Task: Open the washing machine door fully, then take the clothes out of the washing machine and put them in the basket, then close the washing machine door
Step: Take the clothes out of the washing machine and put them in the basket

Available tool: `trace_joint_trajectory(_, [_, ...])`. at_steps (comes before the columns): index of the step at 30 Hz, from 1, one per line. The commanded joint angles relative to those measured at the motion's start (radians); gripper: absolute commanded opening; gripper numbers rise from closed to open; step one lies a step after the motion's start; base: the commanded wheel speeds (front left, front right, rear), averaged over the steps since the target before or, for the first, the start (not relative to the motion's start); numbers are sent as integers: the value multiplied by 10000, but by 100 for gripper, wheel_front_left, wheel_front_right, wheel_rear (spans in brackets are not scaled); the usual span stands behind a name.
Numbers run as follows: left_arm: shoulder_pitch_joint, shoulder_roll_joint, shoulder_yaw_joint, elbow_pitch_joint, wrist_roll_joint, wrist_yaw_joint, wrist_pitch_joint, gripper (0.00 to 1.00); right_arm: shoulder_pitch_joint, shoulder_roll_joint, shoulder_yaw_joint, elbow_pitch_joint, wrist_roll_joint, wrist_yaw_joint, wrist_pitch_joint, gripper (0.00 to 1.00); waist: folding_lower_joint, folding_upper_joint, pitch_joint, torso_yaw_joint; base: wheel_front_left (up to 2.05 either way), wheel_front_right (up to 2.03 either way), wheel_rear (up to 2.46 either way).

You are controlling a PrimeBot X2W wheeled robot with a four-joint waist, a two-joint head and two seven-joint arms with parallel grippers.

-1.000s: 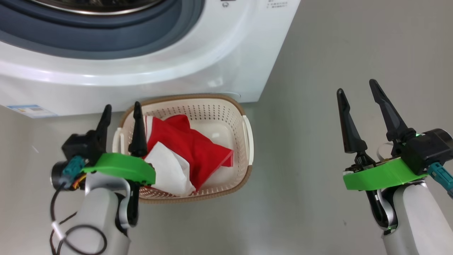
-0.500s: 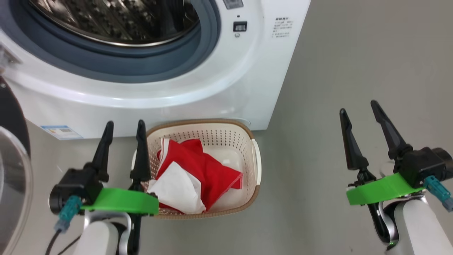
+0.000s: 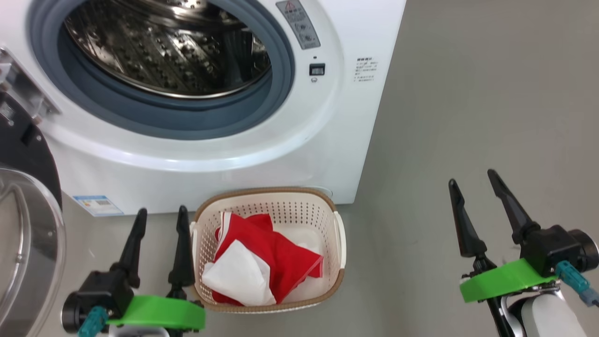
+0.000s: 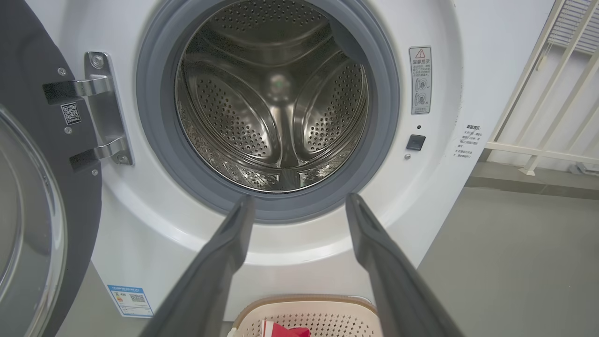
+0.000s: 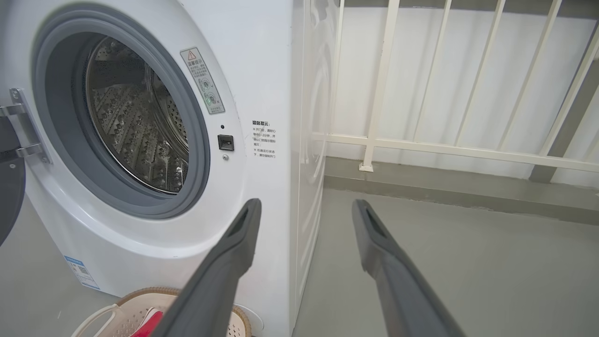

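Grey floor (image 3: 402, 243) separates basket (image 3: 266, 191) rim from right claw (image 3: 471, 178).

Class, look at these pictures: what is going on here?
A two-armed robot faces the washing machine, whose door hangs open at the left. The drum looks empty; the red and white clothes lie in the basket on the floor before it. The left jaws, by the basket, and the right jaws, over the floor, stand open and empty. Closing the door is not yet done.
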Motion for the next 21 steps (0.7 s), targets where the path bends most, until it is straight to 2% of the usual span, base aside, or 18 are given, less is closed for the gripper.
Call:
trace_joint_trajectory(1, [118,129,350,-327,75,-3,-78,100,82,-18,195,-241,-33,35,-63,100,-1,-1,-284,-2,0,0,0])
trace_joint_trajectory(11, [992,206,540,-324,-2,13,-78,100,707,-18,111,-481,-326,35,-63,100,-1,-1,-969,-116,0,0,0])
trace_joint_trajectory(21, [1638,274,836,-368,38,214,-78,100,1133,-18,172,-528,-227,35,-63,100,-1,-1,-1510,-442,0,0,0])
